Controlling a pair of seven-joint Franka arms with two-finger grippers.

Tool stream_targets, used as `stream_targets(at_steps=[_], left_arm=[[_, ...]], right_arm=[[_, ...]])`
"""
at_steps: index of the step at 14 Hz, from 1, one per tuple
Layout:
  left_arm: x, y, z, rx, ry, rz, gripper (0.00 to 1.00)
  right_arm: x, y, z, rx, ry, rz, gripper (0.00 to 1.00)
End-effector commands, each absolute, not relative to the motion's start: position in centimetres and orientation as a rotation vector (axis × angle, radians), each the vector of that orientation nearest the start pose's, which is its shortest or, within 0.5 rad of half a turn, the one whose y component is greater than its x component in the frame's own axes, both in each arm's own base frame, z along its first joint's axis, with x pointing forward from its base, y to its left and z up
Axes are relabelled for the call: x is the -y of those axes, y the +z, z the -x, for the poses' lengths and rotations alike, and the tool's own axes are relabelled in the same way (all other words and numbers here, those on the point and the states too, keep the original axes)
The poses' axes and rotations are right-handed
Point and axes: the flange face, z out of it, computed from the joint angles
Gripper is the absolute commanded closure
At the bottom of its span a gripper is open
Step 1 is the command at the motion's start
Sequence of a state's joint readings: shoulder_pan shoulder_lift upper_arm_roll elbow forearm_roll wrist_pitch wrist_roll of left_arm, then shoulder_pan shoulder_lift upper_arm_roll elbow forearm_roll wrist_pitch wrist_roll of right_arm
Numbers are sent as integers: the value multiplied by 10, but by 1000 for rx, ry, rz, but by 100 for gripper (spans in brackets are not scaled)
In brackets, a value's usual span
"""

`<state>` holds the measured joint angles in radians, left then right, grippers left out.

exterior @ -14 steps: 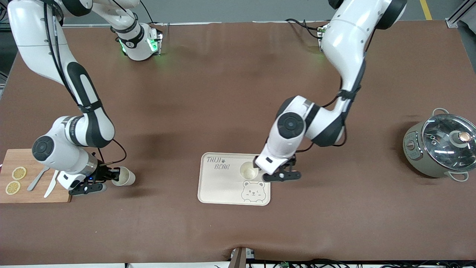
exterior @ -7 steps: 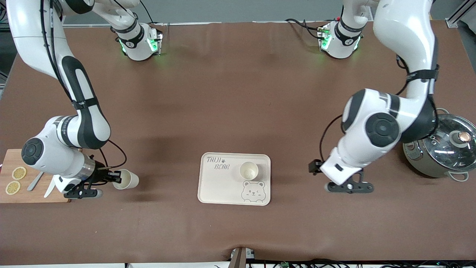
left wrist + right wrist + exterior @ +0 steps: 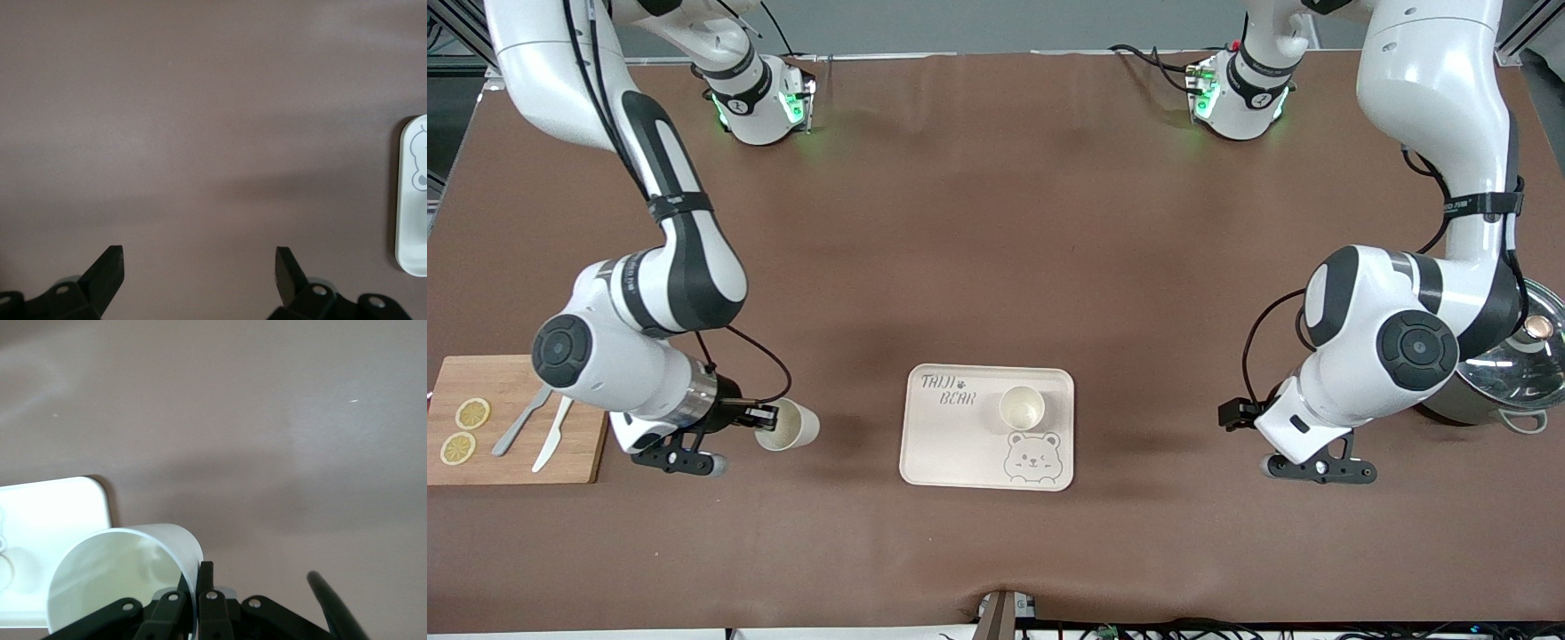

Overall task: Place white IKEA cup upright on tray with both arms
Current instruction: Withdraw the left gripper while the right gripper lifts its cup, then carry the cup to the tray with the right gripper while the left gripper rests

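The right gripper (image 3: 758,416) is pinching the rim of a white cup (image 3: 786,425), one finger inside and one outside, and is carrying it tilted on its side over the bare brown table (image 3: 996,222), between the wooden cutting board (image 3: 511,436) and the cream TAIJI BEAR tray (image 3: 960,444). A second white cup (image 3: 1022,408) is already standing upright on the tray, just above the bear drawing (image 3: 1032,457).

The left gripper (image 3: 199,267) is waiting with its fingers spread wide and holding nothing, over the table between the tray and the lidded pot (image 3: 1498,369).

The main risk is the thin rim grip: the cup is likely to swing or slip while it is being turned upright. Released while tilted, it would probably roll off the tray. Coming in low, it could knock over the standing cup or catch the tray's raised edge and push the tray.
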<state>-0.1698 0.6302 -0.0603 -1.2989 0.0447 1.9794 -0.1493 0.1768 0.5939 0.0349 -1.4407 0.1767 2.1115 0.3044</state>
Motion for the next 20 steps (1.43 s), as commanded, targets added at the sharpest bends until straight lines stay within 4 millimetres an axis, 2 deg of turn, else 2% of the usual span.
stream_targets(at_steps=[1,4,7,9,11,14,17,18,20], left_arm=[[146,402,-713,-99,-103,3165,0],[116,436,-694,-44,-102,3162,0],[103,469,-664,-21,-117,3158,0],[101,481,-641,-12,-108,3165,0],[98,484,-611,-14,-70,3157,0],[95,505,-574,-12,-89,3157,0],[92,533,-554,0,-88,3174,0],[89,541,-551,-3,-105,3174,0],[77,558,-545,16,-134,3180,0]], right_arm=[[-182,365,-703,-343,-48,2926,100],[-227,376,-696,-409,-62,2913,100],[-266,375,-686,-461,-63,2909,100],[-289,370,-682,-487,-63,2902,100],[-313,358,-679,-502,-89,2906,100],[-340,332,-674,-531,-152,2924,100],[-355,310,-670,-539,-167,2918,100],[-363,305,-668,-544,-188,2911,100],[-367,291,-667,-548,-208,2929,100]])
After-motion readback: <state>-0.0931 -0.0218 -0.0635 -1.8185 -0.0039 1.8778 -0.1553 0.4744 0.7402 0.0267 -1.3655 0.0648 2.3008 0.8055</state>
